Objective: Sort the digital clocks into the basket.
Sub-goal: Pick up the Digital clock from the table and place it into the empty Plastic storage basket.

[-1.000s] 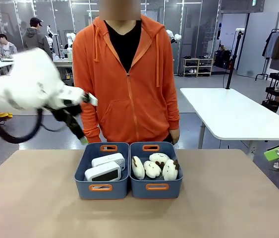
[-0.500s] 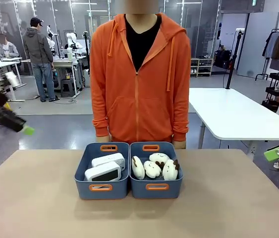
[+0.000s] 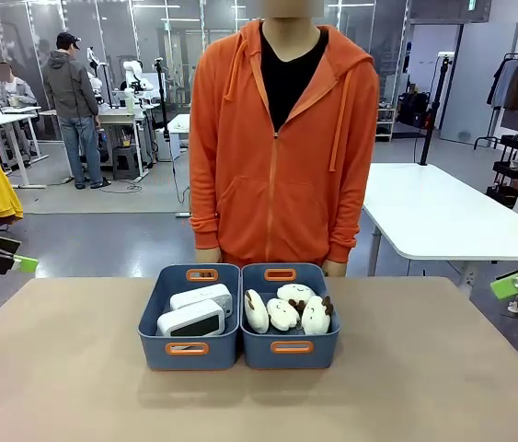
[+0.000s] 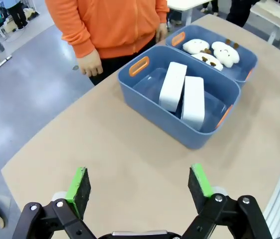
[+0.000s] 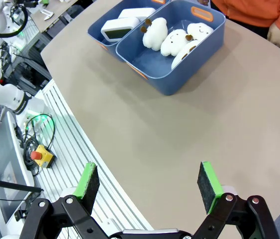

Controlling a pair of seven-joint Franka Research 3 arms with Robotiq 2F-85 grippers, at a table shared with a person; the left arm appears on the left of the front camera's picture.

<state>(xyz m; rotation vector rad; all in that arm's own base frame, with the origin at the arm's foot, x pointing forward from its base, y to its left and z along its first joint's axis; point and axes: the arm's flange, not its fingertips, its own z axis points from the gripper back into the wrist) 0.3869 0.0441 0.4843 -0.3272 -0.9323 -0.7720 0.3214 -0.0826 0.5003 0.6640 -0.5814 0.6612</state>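
**Both clocks binned, little left to spoil**

Although the two white rounded-rectangular plastic digital clocks (image 3: pixel 197 310) already lie side by side inside the blue rectangular plastic basket with orange-rimmed handle slots (image 3: pixel 188 354), small risks remain. That basket touches an identical blue bin (image 3: pixel 292 354) holding four fluffy white plush toys with brown bits (image 3: pixel 287 312). My judgement: any fresh reach toward the basket could nudge it along the tan counter (image 3: pixel 74 387), or lift a clock out again; a mistaken reach into the neighbouring bin would mix the sorts. The person in the orange hoodie (image 3: pixel 277 157) stands just behind the basket, hands (image 4: pixel 91 62) hanging near its far rim, so an arm sweeping back could meet them.

The left pincer (image 4: pixel 140 185) hovers over the counter's corner, well apart from the basket, jaws spread wide and holding nothing; the right pincer (image 5: pixel 149 185) hangs likewise open and empty over the counter's edge.

The clocks' display faces are too small to read, and the front camera cuts off most of both pincers.
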